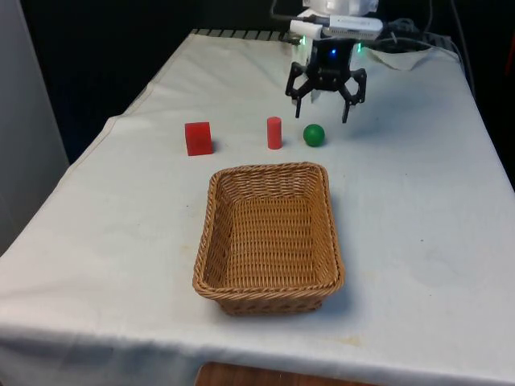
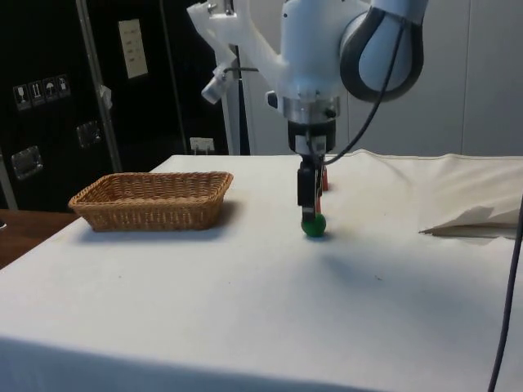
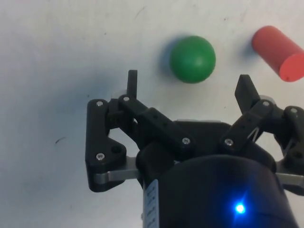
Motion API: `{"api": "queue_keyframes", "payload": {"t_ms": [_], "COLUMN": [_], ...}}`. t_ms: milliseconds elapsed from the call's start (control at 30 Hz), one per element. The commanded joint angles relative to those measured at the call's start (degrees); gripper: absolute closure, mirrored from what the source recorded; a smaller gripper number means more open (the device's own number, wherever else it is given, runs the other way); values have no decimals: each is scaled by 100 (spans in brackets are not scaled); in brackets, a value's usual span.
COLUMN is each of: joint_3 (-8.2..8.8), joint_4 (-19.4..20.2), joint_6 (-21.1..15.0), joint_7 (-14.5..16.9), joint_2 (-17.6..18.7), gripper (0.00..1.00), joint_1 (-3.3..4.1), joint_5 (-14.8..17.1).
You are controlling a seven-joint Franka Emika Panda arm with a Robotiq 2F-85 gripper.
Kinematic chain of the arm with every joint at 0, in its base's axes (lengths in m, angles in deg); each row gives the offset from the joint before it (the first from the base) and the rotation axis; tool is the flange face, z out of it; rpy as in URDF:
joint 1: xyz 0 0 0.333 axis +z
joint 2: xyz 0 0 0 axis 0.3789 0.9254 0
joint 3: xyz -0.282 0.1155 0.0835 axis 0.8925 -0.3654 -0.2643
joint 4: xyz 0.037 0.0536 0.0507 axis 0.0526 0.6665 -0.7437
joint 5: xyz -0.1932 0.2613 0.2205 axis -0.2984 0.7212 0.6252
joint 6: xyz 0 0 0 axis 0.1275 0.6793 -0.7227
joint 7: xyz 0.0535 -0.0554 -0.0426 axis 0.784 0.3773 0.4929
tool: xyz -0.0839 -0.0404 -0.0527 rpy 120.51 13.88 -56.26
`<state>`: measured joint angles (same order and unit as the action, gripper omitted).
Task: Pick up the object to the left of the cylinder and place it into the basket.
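A red cylinder [image 1: 274, 133] stands upright on the white cloth behind the basket [image 1: 268, 285]. On the front view's left of it sits a red cube [image 1: 198, 137]; on its right lies a green ball [image 1: 314, 134]. My gripper [image 1: 325, 108] hangs open above the cloth, just behind the ball, with nothing between its fingers. From the wrist camera, the green ball [image 3: 192, 59] lies just beyond the fingertips [image 3: 132, 81] and the cylinder [image 3: 278, 52] is off to one side. In the side view the gripper [image 2: 308, 196] hovers right over the ball [image 2: 313, 225].
The wicker basket [image 2: 80, 197] stands empty in the middle of the table, towards the front edge. A fold of cloth [image 2: 470, 219] rises at the side view's right. Cables [image 1: 410, 39] lie at the table's far end.
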<state>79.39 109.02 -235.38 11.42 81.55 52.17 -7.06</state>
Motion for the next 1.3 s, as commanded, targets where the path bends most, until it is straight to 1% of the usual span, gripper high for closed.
{"api": "queue_keyframes", "payload": {"t_ms": [0,33,100,133,167,400,433,467,600,667,700,733,833,867,967,1000,1033,1067,1100,1200,1267], "joint_3": [-52,-57,-63,17,-69,-69,29,-69,-52,-69,29,-80,-120,-149,-183,34,-189,-195,-201,-138,-115], "joint_4": [74,80,80,0,80,57,-11,52,40,52,-23,57,74,86,92,-23,92,80,74,11,-23], "joint_6": [-115,-218,-258,-195,-344,-584,-544,-596,-619,-625,-556,-625,-636,-642,-676,-607,-682,-699,-699,-693,-688], "joint_7": [97,103,103,0,103,80,0,80,63,86,0,92,120,138,155,11,155,155,155,115,97], "joint_2": [-17,80,126,201,212,487,567,504,539,533,596,533,533,544,573,705,584,607,619,682,705], "gripper": [0,0,0,0,0,0,0,0,0,0,0,0,0,0,0,0,0,0,0,0,0], "joint_1": [-40,-52,-63,-6,-80,-138,-57,-143,-143,-172,-86,-183,-235,-269,-315,-149,-327,-344,-350,-298,-281], "joint_5": [120,126,126,6,132,103,17,97,80,103,17,109,149,166,195,29,195,201,201,155,143]}}
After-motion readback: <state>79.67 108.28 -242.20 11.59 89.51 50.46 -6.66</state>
